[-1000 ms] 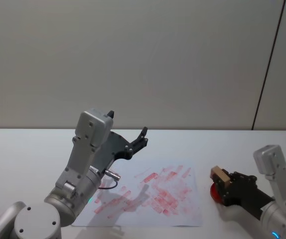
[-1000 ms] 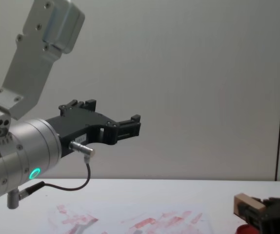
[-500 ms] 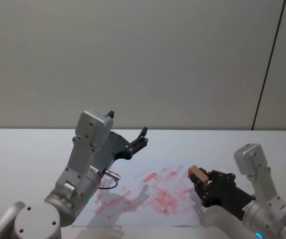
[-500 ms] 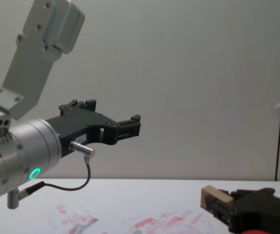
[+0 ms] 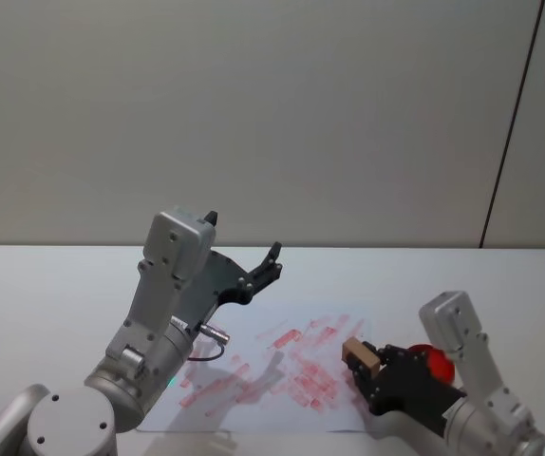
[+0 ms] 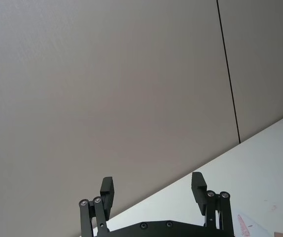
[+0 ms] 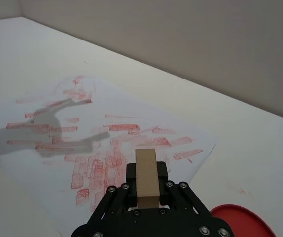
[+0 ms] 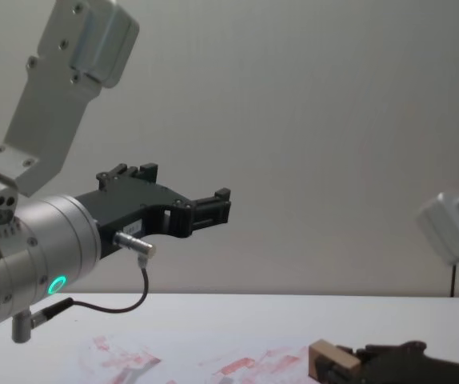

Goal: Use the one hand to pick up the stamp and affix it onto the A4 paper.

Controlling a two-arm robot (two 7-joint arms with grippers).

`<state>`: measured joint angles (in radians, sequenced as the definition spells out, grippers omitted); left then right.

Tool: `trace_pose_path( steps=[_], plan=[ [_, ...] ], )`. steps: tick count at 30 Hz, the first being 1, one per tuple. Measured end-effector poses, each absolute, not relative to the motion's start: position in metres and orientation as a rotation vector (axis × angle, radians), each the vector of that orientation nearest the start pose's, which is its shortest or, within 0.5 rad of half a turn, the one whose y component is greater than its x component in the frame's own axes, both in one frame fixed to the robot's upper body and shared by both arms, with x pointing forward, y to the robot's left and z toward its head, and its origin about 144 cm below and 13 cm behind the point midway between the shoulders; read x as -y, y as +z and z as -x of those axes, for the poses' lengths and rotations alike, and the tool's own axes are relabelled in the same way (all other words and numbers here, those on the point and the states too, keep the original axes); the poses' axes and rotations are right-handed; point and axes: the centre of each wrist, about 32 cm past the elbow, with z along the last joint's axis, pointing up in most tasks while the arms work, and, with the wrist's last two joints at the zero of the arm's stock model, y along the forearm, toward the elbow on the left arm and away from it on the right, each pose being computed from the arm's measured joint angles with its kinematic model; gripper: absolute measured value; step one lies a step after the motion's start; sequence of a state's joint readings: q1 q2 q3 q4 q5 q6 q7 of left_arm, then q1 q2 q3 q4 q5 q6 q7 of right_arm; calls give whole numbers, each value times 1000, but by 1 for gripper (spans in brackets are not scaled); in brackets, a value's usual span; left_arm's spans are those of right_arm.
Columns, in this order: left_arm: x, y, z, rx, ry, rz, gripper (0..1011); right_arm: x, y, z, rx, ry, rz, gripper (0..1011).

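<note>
Stamp (image 7: 147, 177) btwn R hand (image 7: 147, 173) fingers (image 7: 130, 174), over paper (image 7: 82, 143).

stamp (image 5: 359, 353) over A4 paper (image 5: 296, 334), ink pad (image 5: 441, 361) to its right

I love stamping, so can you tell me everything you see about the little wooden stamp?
The stamp is a small, plain block of light-tan wood, longer than it is wide, with smooth faces. The right claw pinches its sides between black fingers, and one end sticks out past them. It sits low over the right part of the A4 paper, above the red marks. Whether it touches the sheet cannot be told.
</note>
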<state>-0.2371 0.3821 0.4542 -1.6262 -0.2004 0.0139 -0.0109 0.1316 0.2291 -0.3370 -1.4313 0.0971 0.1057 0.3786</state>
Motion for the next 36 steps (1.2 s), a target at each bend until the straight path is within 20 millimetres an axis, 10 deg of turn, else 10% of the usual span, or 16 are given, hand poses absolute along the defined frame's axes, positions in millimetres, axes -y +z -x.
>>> trace_pose_path(
  steps=[36],
  plan=[
    [-198,1204,-492,268,1124,-61,1002,202,1119,-489,-72,-877,327,217]
  ],
)
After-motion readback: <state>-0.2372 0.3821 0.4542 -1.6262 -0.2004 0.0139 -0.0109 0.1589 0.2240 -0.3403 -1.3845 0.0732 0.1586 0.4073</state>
